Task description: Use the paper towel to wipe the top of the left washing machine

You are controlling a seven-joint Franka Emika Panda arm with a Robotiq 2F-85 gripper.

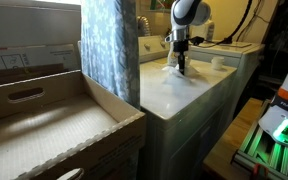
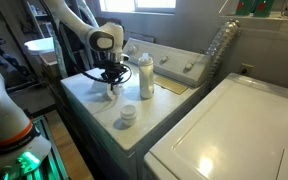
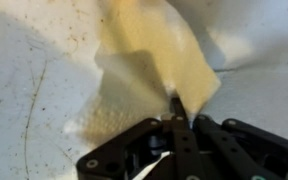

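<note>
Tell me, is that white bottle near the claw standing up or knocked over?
Standing up. The bottle rests on its base on the washing machine, with its cap pointing straight up.

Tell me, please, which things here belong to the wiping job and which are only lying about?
For the job:
- paper towel, pinched in the shut tool
- left washing machine, the towel pressed on its top

Lying about:
- detergent bottle
- small white cup
- other machine
- curtain

paper towel: cream-white | left washing machine top: white, dark specks | tool: black | curtain: blue-white mottled
</note>
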